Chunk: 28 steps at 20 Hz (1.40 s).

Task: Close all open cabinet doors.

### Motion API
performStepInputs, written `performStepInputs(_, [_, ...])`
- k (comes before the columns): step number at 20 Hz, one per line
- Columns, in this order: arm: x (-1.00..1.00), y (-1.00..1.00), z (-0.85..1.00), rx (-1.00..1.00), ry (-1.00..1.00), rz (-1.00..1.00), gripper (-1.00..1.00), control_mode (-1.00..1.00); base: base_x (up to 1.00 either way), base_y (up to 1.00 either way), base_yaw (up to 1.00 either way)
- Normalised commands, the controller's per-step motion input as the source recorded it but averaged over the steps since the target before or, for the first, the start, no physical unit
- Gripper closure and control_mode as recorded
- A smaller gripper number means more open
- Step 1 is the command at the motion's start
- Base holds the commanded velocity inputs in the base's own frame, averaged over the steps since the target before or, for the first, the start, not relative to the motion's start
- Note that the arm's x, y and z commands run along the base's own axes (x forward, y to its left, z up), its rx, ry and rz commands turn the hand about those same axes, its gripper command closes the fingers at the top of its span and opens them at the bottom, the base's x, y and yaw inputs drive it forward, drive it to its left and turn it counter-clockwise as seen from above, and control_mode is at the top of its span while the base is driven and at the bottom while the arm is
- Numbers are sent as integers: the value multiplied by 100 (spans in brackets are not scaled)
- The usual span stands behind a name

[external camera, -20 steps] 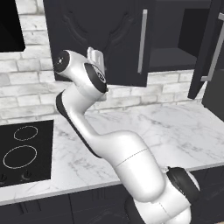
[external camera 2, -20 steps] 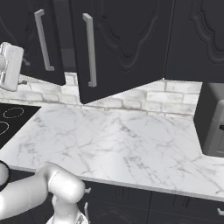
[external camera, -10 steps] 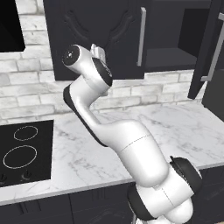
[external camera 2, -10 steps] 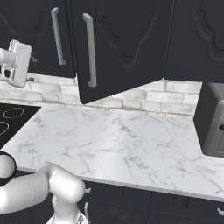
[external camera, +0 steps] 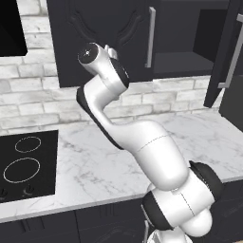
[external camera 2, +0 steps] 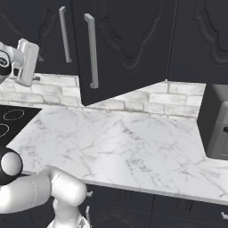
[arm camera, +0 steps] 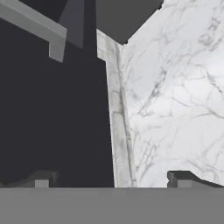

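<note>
The left cabinet door (external camera: 102, 33) lies flat against its cabinet, its silver bar handle (external camera: 151, 38) on its right edge. The right cabinet door (external camera: 223, 52) stands swung out, baring the dark inside (external camera: 187, 45). In the right base view this open door (external camera 2: 129, 44) juts over the counter with its handle (external camera 2: 91, 50) facing me. My gripper (external camera 2: 37, 67) is raised just in front of the left door's face (arm camera: 52, 113). Its fingertips (arm camera: 41, 179) stand wide apart, open, with nothing between them.
A marble counter (external camera: 95, 166) runs below, backed by a white brick wall (external camera: 33, 104). A black cooktop (external camera: 23, 161) sits at its left end. A dark appliance (external camera 2: 216, 120) stands at the counter's right end. Lower black fronts (external camera 2: 178, 209) run under the counter.
The left door has swung in towards its cabinet, with my hand following it up and towards the wall. The fingers have stayed wide open. The right door has not moved.
</note>
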Motion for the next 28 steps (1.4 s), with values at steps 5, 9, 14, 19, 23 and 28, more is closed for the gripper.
performStepInputs(5, [50, -27, 0, 10, 1, 0, -100, -100, 0, 0, 0])
performStepInputs(9, [54, -19, -1, 12, 3, 0, -100, -100, 0, 0, 0])
performStepInputs(14, [53, -12, -5, 11, 6, 0, -100, -100, 0, 0, 0])
performStepInputs(19, [-24, -5, 1, 10, -5, 6, -100, -100, 0, 0, 0])
performStepInputs(23, [-65, -10, 6, 12, -21, 0, -100, -100, 0, 0, 0])
performStepInputs(28, [-65, -7, 2, 9, -16, 0, -100, -100, 0, 0, 0])
